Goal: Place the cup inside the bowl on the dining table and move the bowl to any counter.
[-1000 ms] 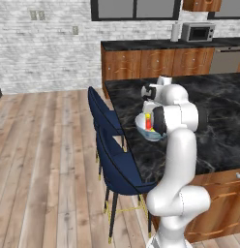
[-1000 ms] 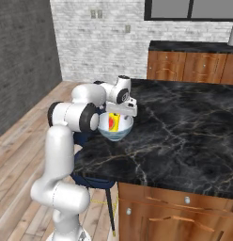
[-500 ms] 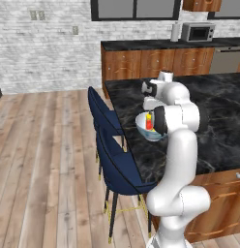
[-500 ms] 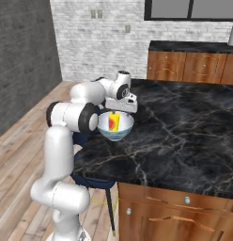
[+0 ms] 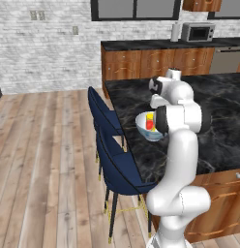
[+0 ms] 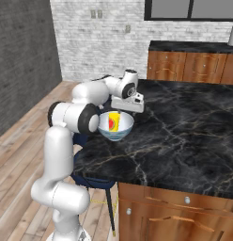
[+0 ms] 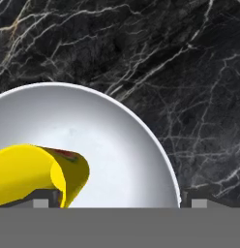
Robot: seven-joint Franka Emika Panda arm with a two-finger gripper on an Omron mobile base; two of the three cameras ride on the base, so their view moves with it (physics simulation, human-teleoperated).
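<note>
The yellow cup [image 7: 39, 172] with its red patch lies tilted inside the white bowl [image 7: 117, 145], which stands on the dining table [image 7: 189, 72] near its chair-side edge. From the right base, the cup [image 6: 113, 121] leans in the bowl [image 6: 119, 132]. In the left base view the arm covers part of the bowl [image 5: 143, 127], and the cup [image 5: 149, 122] peeks out. My gripper [image 7: 119, 203] hovers just over the bowl's rim, open. One fingertip [image 7: 40, 202] is inside the bowl by the cup, the other outside the rim. The gripper [image 6: 124, 111] holds nothing.
Two blue chairs [image 5: 110, 145] stand tucked against the table's left side. A counter [image 5: 156, 60] with wooden drawers runs along the back wall, with a microwave [image 5: 197, 32] on it. Wooden floor lies open to the left.
The hand has shifted slightly over the bowl. The cup and the bowl stay where they were.
</note>
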